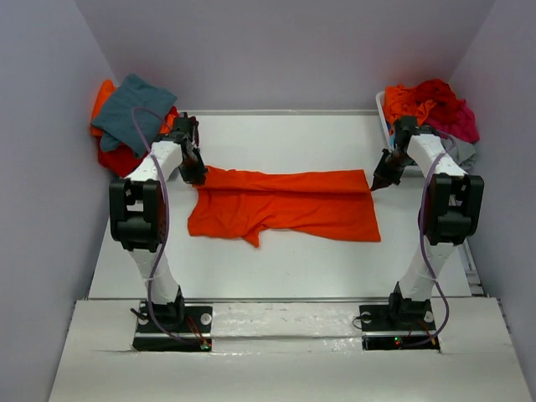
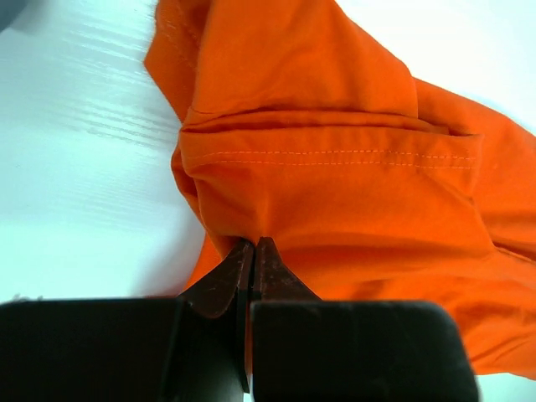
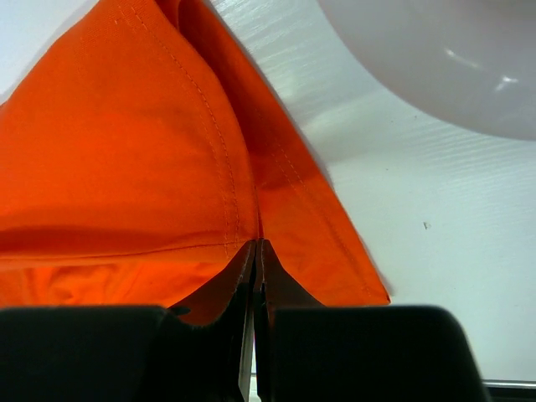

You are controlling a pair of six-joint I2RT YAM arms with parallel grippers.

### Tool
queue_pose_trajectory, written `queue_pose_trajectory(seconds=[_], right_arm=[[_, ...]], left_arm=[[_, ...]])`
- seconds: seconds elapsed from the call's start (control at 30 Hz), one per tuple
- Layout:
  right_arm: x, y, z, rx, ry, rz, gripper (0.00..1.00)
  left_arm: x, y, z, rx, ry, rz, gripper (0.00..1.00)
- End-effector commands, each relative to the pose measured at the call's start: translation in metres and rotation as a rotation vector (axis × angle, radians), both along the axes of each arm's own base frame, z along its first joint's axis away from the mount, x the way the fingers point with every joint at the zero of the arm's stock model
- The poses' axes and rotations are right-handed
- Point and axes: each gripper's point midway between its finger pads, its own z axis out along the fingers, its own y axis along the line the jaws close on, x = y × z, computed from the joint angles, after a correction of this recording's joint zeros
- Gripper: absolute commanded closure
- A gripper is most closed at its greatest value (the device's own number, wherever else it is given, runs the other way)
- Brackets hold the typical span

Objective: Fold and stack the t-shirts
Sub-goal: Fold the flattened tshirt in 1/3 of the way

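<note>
A bright orange t-shirt (image 1: pixel 285 205) lies stretched sideways across the middle of the white table (image 1: pixel 276 268). My left gripper (image 1: pixel 198 174) is shut on the shirt's far left edge; the left wrist view shows its fingertips (image 2: pixel 253 244) pinching bunched orange cloth (image 2: pixel 335 193). At the far right corner my right gripper (image 1: pixel 375 182) is also shut on the shirt, and the right wrist view has its fingertips (image 3: pixel 258 246) clamped on a hemmed fold (image 3: pixel 126 167). The near edge of the shirt rests on the table.
A pile of folded shirts, teal-grey (image 1: pixel 134 109) on top of red and orange, sits at the far left. At the far right a white bin (image 1: pixel 383 109) holds crumpled orange, red and magenta shirts (image 1: pixel 431 105). Its curved wall (image 3: pixel 435 59) shows beside the right gripper.
</note>
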Motion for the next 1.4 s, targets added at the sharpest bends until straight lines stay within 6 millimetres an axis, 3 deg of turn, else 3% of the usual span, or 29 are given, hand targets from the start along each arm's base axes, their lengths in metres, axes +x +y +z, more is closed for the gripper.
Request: queue_pose_trajectory(seconds=[0.0, 0.93, 1.37], right_arm=[[0.002, -0.013, 0.008, -0.039, -0.019, -0.015, 0.93], [-0.023, -0.016, -0.017, -0.044, 0.050, -0.019, 0.93], [-0.025, -0.015, -0.020, -0.041, 0.060, -0.012, 0.93]], left_arm=[[-0.005, 0.013, 0.024, 0.016, -0.053, 0.029, 0.94], [-0.032, 0.011, 0.003, -0.020, 0.008, 0.020, 0.94], [-0.047, 0.007, -0.009, -0.041, 0.053, 0.012, 0.92]])
